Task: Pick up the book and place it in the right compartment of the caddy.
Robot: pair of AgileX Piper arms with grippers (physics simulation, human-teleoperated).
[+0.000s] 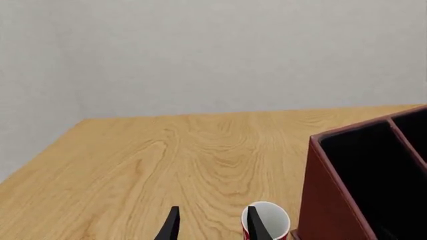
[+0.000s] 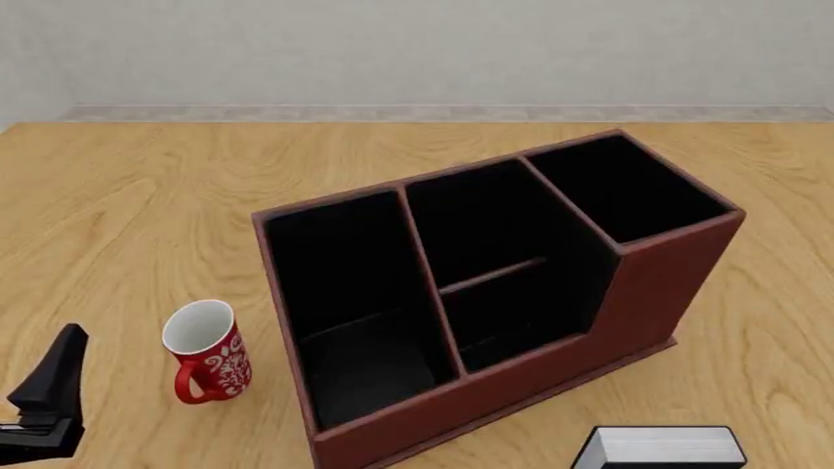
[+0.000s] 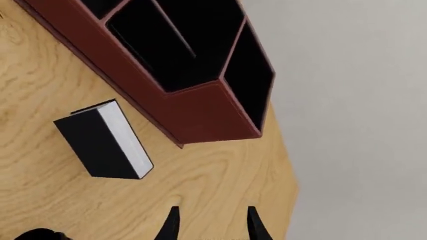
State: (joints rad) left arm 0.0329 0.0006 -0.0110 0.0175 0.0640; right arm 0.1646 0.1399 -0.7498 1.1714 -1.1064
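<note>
The reddish-brown caddy [image 2: 651, 293] with a black interior stands in the middle of the table, turned at an angle. Its right compartment [image 2: 626, 186], the narrow tall-walled end, is empty. The black book [image 2: 658, 447] with white page edges lies flat on the table just in front of that end, cut off by the frame's lower edge. In the right wrist view the book [image 3: 100, 145] and caddy [image 3: 193, 112] lie ahead of my right gripper [image 3: 211, 222], which is open and holds nothing. My left gripper [image 1: 212, 222] is open and empty too, low at the near left [image 2: 50, 396].
A red mug [image 2: 202, 350] with a white inside stands left of the caddy, close to my left gripper; the left wrist view shows the mug [image 1: 270, 217] beside one finger. The wooden table [image 2: 117, 215] ends at a grey wall behind.
</note>
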